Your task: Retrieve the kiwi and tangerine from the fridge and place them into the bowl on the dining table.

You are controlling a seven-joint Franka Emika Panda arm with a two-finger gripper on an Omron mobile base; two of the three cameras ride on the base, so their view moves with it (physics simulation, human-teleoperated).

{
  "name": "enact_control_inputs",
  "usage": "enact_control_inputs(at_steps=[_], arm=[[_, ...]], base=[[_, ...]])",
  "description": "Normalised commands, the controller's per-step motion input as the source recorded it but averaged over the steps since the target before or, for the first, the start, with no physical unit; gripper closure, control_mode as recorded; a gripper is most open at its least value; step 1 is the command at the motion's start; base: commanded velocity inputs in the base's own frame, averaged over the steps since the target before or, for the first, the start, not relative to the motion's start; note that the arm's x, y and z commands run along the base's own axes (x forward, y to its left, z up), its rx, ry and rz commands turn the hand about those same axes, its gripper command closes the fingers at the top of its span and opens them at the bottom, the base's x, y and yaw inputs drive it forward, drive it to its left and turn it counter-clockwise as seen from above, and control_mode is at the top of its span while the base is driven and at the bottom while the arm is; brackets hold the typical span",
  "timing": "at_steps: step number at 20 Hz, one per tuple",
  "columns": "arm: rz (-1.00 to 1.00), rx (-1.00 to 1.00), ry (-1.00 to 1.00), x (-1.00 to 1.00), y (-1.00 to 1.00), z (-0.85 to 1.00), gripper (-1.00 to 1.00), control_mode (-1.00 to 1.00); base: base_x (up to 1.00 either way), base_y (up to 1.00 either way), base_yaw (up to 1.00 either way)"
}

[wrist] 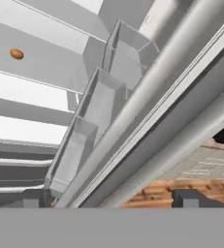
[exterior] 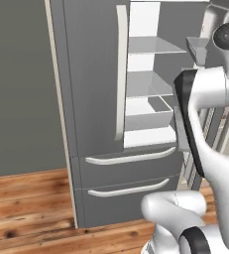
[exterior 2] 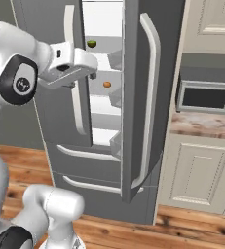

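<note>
Left base view: I have the fridge (exterior: 93, 99) with its right door swung open, white shelves bare at one o'clock. Right base view: the gripper (exterior 2: 87, 73) hangs wide open and empty; the tangerine (exterior 2: 106, 84) sits just above the centre, kiwi (exterior 2: 91, 44) at twelve. Hand view: the tangerine (wrist: 16, 54) is at ten o'clock, so I judge fetching has barely begun, and the gripper must next turn inward toward a fruit.

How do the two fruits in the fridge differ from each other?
The kiwi is green-brown; the tangerine is orange. The kiwi sits on a higher shelf of the fridge, the tangerine one shelf below. The kiwi lies further left in the right base view, the tangerine more to the right. Both are small, rounded, and untouched on white shelves.
</note>
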Motion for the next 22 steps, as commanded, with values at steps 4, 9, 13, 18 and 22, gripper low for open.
enact_control_inputs(at_steps=[4, 9, 13, 18, 22], arm=[[-0.03, -0.18, 0.22, 1.00, 0.00, 0.30, -1.00, -1.00], [-0.03, -0.14, 0.28, 0.97, -0.12, 0.11, -1.00, -1.00], [0.00, -0.08, 0.24, 0.84, -0.57, -0.08, -1.00, -1.00], [0.00, -0.04, 0.24, 0.84, -0.85, -0.22, -1.00, -1.00], [0.00, -0.03, 0.19, 0.49, -0.99, -0.31, -1.00, -1.00]], base=[[0.00, 0.00, 0.00], [0.00, 0.00, 0.00], [0.00, 0.00, 0.00], [0.00, 0.00, 0.00], [0.00, 0.00, 0.00]])
